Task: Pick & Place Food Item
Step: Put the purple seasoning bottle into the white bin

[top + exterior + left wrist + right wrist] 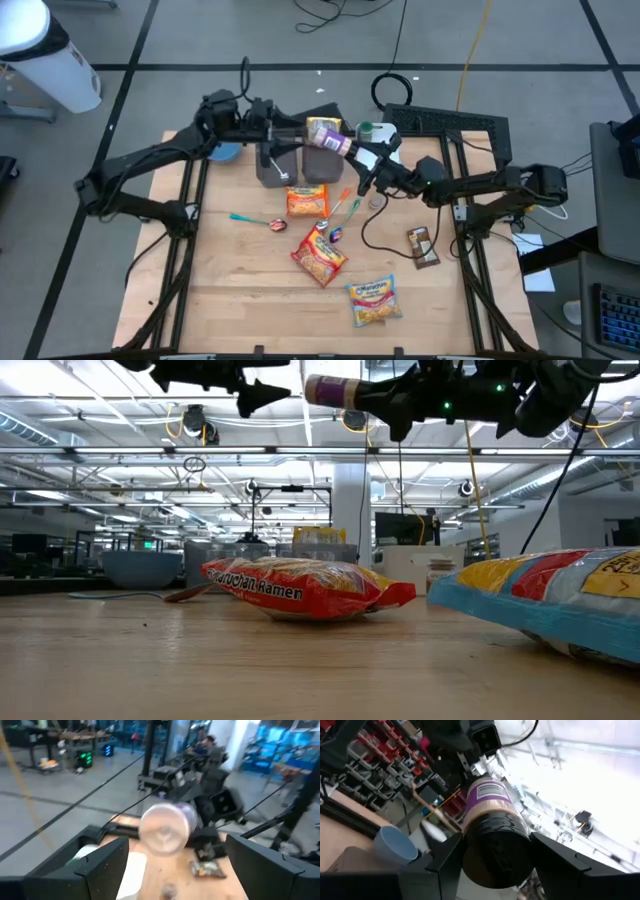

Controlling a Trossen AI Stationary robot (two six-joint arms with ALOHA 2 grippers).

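The right gripper (pixel 352 152) clasps the black-lidded, purple-labelled spice jar (pixel 325 133) aloft by its lid end. The left gripper (pixel 290 128), released, stands just off its base. A loose hold could drop it onto the table (pixel 240 280).

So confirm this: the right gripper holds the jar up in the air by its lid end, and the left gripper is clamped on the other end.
One thing is wrong: the left gripper is open, its fingers spread either side of the jar without touching it, as the left wrist view shows. The right gripper does hold the jar in the air by its lid end.
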